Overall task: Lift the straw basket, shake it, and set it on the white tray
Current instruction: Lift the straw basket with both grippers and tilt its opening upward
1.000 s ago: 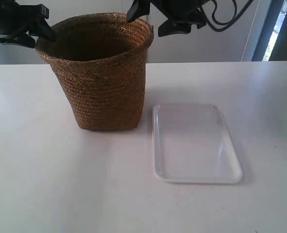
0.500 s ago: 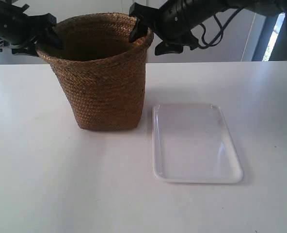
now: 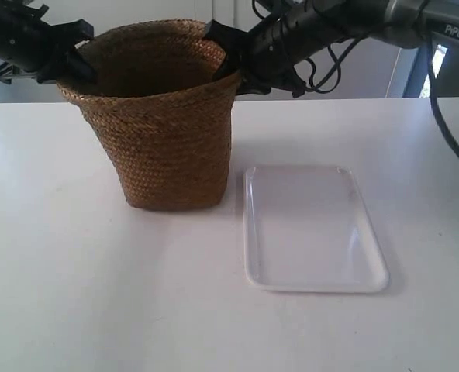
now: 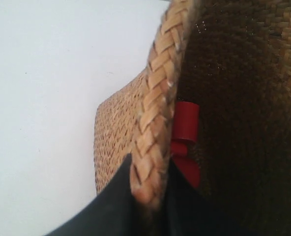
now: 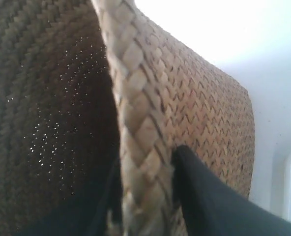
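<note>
**Exterior view: two claws on the rim, basket not yet off the table**

Exterior view gave us the order of things. Nearest lay the table (image 3: 98, 310), and on it the tray (image 3: 315, 232), flat and with nothing in it. Just beside it, toward that view's left and a little farther back, stood the basket (image 3: 171, 139). It was upright on the table, with a thin gap between it and the tray. Behind it the arm at the exterior view's left (image 3: 28, 43) and the arm at the exterior view's right (image 3: 322, 27) reached to opposite sides of the rim.

Left wrist view showed the left claw (image 4: 149, 167) astride the braid, one black finger outside and one inside, both pressed to it. We read it as clamped on the basket. A red piece (image 4: 186, 125) sat by the inner finger, and we could not tell what it was. Right wrist view showed the right claw (image 5: 146, 162) likewise pinching the rim from both sides.

We judged that the lift had not begun. Each hold was only a pinch on soft straw, so a hard shake could bend the rim or work it out of a claw. If one arm rose sooner than the other, the basket would tilt. The tray looked light and slick, and the basket stood close to it, so a low carry could catch the tray's edge and shove it. An off-centre landing would leave the base hanging over.
</note>
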